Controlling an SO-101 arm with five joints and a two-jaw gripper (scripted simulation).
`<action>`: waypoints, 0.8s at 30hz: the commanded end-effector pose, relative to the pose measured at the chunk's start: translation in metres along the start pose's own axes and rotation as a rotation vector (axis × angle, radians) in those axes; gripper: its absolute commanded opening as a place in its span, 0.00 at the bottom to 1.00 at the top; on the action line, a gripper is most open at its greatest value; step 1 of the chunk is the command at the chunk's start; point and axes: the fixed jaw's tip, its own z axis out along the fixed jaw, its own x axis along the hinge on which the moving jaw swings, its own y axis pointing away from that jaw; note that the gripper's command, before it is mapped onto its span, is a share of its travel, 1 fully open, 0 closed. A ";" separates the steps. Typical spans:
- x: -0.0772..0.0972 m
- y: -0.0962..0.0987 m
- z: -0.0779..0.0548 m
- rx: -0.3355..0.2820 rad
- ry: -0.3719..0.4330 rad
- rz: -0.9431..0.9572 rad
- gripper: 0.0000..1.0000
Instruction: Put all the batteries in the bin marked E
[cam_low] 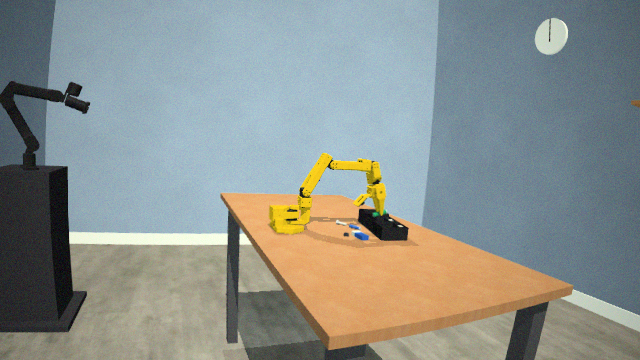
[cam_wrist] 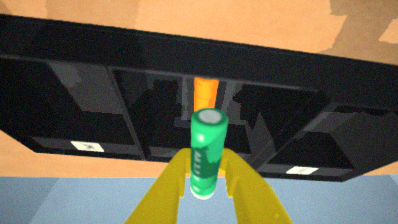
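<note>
Battery: green cell (cam_wrist: 208,152) is clamped between the yellow jaws of the gripper (cam_wrist: 207,187), which are closed on its lower part; its grey cap points toward the bin.
Position: the cell hangs above the middle compartment of the black bin (cam_wrist: 165,55), not touching it.
Bin: three compartments in a row; an orange battery (cam_wrist: 206,93) lies inside the middle one. White labels are on the two outer compartments, too blurred to read.
Arm: the yellow arm (cam_low: 345,165) reaches from its base over the bin (cam_low: 383,224) and points down.
Worktop: small blue and white things (cam_low: 358,233) lie on the wooden worktop (cam_low: 400,280), just beside the bin.
</note>
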 end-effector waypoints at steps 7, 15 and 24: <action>0.011 0.002 -0.014 -0.001 0.087 -0.002 0.00; 0.010 0.002 -0.011 -0.001 0.087 -0.002 0.00; 0.009 0.002 -0.008 -0.001 0.087 -0.002 0.00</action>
